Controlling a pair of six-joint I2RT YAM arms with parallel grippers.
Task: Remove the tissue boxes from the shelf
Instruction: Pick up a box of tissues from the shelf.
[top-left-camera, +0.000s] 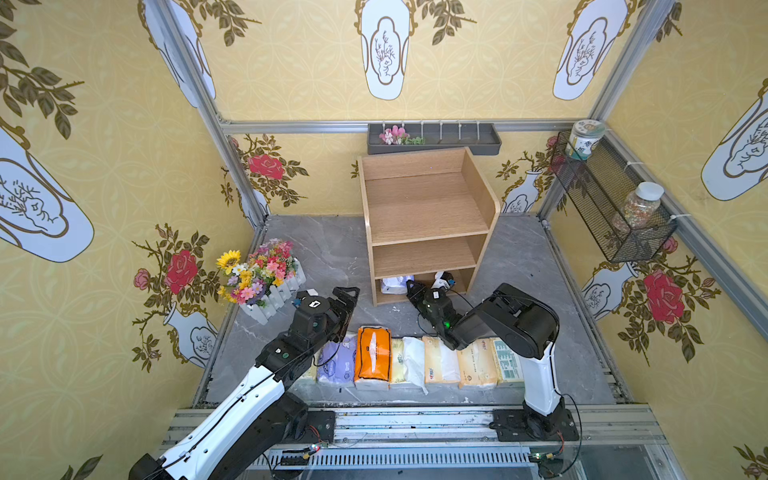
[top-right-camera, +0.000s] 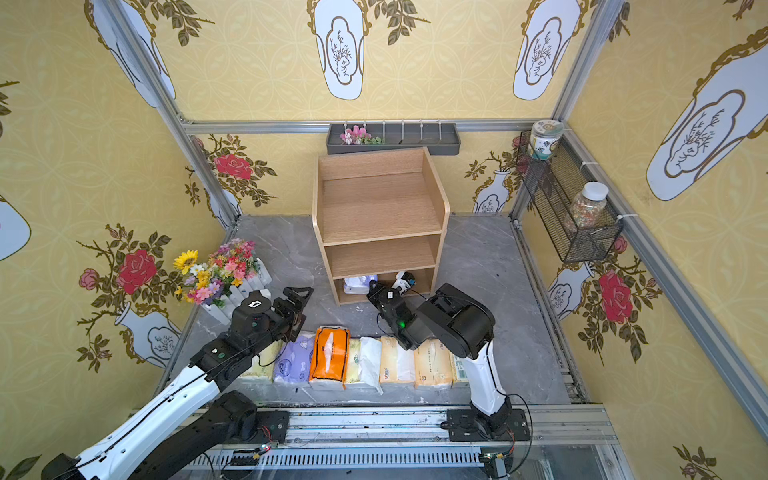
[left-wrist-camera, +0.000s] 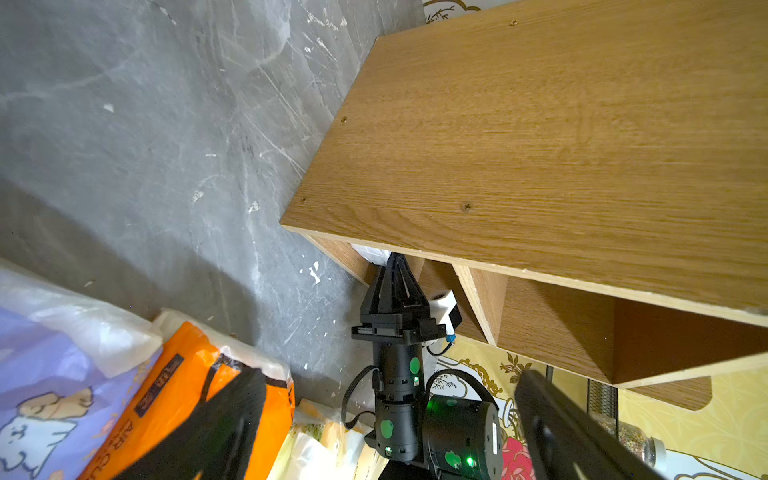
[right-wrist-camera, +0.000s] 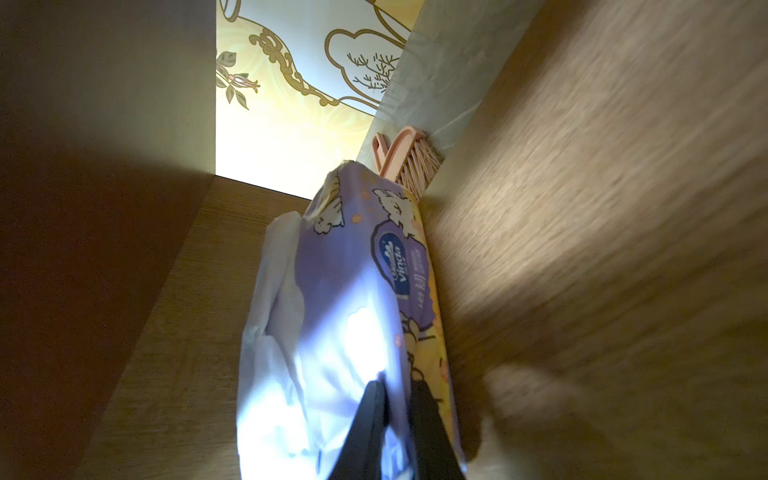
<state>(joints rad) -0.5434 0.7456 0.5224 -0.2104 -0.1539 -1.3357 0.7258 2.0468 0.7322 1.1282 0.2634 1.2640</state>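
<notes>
Lavender film marks the one pack left to fetch: the lavender pack (right-wrist-camera: 345, 291) lies on the bottom tier of the shelf (top-left-camera: 428, 208), tucked against the side panel on the left arm's side. In both top views only its near end shows at the open front. Both tiers above it are bare.

Its long axis runs front to back through the shelf. The far end points at the open rear, where a pink brush (right-wrist-camera: 409, 162) lies behind the shelf. The near end faces the shelf's open front, and that is where the right tool (right-wrist-camera: 397, 386) sits. Its jaws are drawn together on that end, with what looks like a thin fold of wrapper nipped between them, though blur and shadow make the hold hard to judge.

The coming pull turns on this line-up. The pack can slide out along its own length, straight through the shelf's front. The right arm reaches in at a slant from the shelf's other front corner, so a pull along the arm would likely drag the pack across the tier rather than cleanly forward.

Outside the shelf's front corner on its own side, the left tool (top-left-camera: 347, 297) hangs with jaws wide apart, holding nothing. It is near the pack, but the right tool is nearer. Beneath it the row of packs (top-left-camera: 440, 361) lies on the tabletop in front of the shelf.
</notes>
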